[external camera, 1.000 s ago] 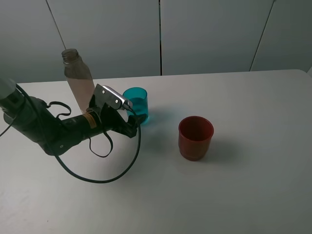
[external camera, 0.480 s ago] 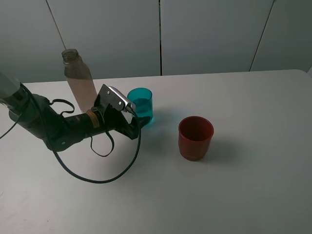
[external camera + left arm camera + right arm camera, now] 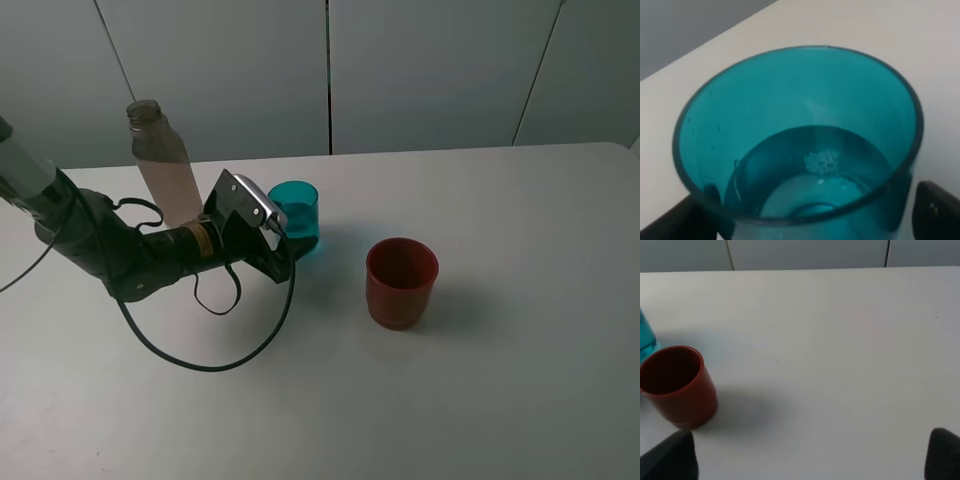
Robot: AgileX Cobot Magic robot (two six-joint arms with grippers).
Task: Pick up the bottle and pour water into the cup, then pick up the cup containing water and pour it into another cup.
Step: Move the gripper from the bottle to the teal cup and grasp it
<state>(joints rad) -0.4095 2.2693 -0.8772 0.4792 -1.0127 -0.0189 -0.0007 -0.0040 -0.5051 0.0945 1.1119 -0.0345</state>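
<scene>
**Counter** [image 3: 500,350]: white, matt, backed by grey wall panels [image 3: 430,70].

**Bottle** [image 3: 165,165]: tall, clear plastic with a brownish tint, narrow threaded neck, uncapped. It stands upright at the left rear of the counter, just behind the left arm. Nothing holds it.

**Teal cup** [image 3: 297,205]: translucent tumbler, upright, right of the bottle and left of the red cup. The left wrist view shows it [image 3: 800,135] partly filled with water, with a small cluster of bubbles on the surface.

**Left end effector** [image 3: 292,245]: low over the counter at the teal cup's base. Its fingers [image 3: 935,210] stand spread wide, one on each side of the tumbler. Whether they press the wall cannot be told.

**Red cup** [image 3: 402,282]: opaque red-brown, wider and squatter than the teal one, upright. It stands apart from the teal cup on its right, and nothing touches it. It also appears in the right wrist view [image 3: 675,385].

**Right end effector** [image 3: 807,455]: seen only in its own wrist view. Dark fingertips [image 3: 942,452] are set far apart, with bare counter between them. It is well away from the red cup.

**Cable** [image 3: 230,350]: black, looping from the left arm across the counter.
</scene>
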